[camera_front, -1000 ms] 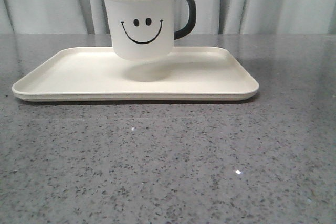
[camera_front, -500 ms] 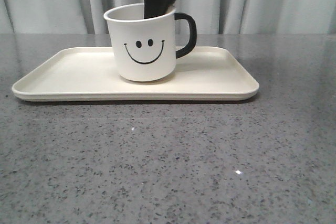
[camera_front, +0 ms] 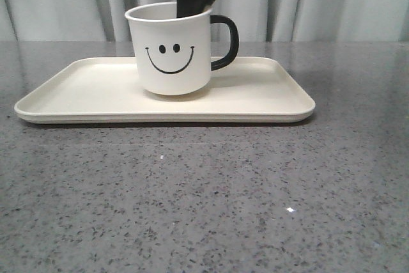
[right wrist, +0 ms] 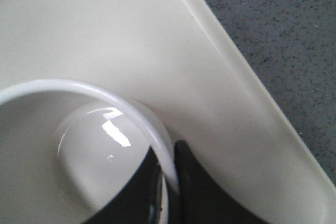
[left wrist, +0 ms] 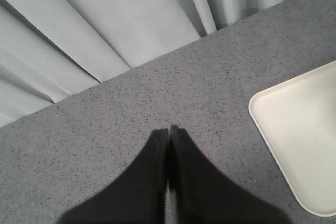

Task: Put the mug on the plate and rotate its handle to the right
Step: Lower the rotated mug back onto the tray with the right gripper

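Observation:
The white mug (camera_front: 170, 52) with a black smiley face stands upright on the cream plate (camera_front: 77, 91), near its middle. Its black handle (camera_front: 227, 41) points right. My right gripper (camera_front: 192, 1) comes down from above and is shut on the mug's rim (right wrist: 137, 116), one finger inside and one outside. In the right wrist view the mug's inside (right wrist: 89, 150) and the plate's rim (right wrist: 247, 87) show. My left gripper (left wrist: 169, 132) is shut and empty over the grey counter, beside a corner of the plate (left wrist: 299, 129). It does not show in the front view.
The speckled grey counter (camera_front: 204, 196) stretches in front of the plate. Pale curtains (camera_front: 332, 1) hang behind the counter's far edge.
The mug came down from above the plate, then straightened upright on it. My right gripper came down with it and still holds the rim.

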Robot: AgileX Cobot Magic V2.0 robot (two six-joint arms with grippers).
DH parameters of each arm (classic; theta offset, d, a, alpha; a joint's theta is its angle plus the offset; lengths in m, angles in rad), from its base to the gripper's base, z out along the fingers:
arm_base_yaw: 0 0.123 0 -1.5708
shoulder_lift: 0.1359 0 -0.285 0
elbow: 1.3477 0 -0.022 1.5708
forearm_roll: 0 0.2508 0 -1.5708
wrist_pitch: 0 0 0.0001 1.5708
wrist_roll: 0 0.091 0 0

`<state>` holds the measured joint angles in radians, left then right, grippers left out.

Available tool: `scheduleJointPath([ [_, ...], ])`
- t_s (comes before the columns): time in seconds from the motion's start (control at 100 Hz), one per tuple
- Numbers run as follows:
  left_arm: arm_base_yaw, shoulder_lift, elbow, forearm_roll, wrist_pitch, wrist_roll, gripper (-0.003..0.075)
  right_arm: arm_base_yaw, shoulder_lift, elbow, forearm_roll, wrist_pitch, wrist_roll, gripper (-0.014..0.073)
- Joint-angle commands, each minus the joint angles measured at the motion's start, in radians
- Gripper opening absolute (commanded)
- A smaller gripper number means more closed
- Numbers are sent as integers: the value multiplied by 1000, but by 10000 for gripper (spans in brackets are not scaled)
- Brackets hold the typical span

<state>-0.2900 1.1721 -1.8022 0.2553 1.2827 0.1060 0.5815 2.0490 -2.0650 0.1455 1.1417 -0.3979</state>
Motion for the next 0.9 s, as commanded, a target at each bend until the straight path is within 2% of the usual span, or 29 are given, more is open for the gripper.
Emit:
scheduleJointPath([
  [0.0, 2, -15, -20, 6, -22, -10, -20, -15, -58, -32, 3, -49, 16, -67],
  [0.89, 2, -15, -20, 6, -22, -10, -20, -18, -35, -32, 25, 2, 24, -67],
])
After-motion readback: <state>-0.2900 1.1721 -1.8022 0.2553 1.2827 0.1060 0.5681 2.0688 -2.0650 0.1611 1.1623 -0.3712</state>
